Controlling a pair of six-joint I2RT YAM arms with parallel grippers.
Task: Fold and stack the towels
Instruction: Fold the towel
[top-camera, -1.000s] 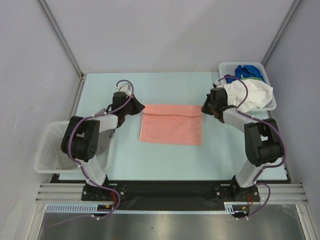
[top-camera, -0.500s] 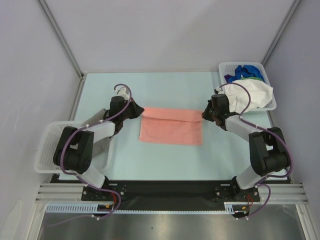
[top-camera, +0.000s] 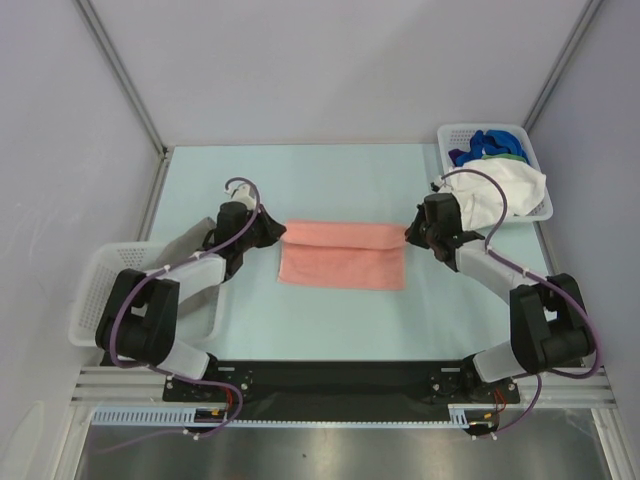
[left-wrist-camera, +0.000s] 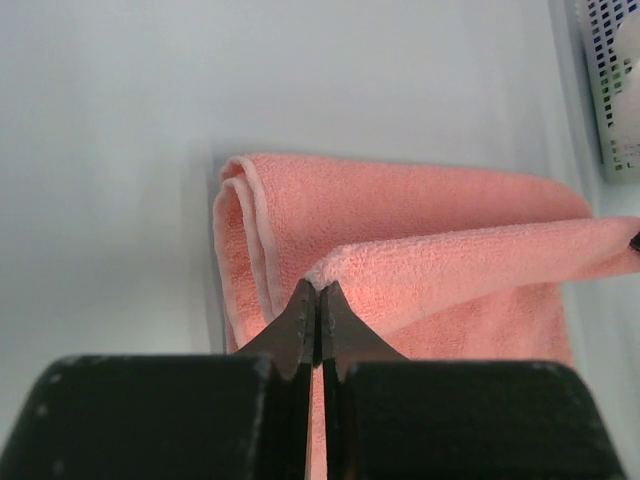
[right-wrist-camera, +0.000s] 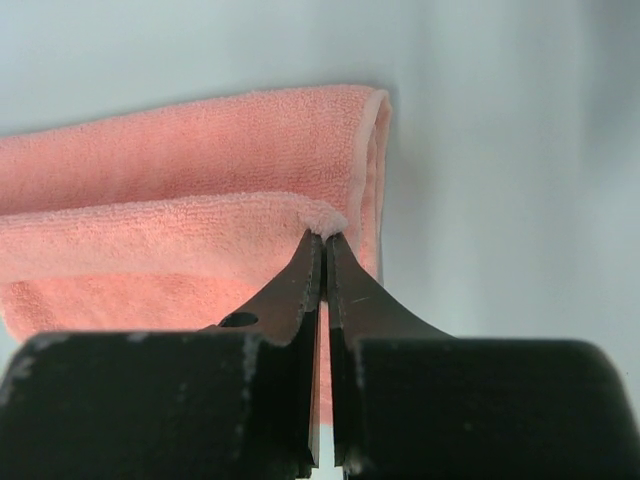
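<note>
The left pincer (left-wrist-camera: 318, 292) and right pincer (right-wrist-camera: 325, 238) each clamp a corner of the pink towel (top-camera: 343, 262), its top layer raised above the surface (top-camera: 320, 320).

left wrist: pink towel (left-wrist-camera: 420, 200) near part hidden behind left claw (left-wrist-camera: 318, 290), end to the claw's right cut by the edge | basket (left-wrist-camera: 605, 90) up right of claw, only a corner in frame | right wrist: towel runs off left of right claw (right-wrist-camera: 325, 240), lower part behind it | top: green towel (top-camera: 515, 157) just a sliver beside white towel (top-camera: 510, 185), grey towel (top-camera: 192, 243) partly under left arm
</note>
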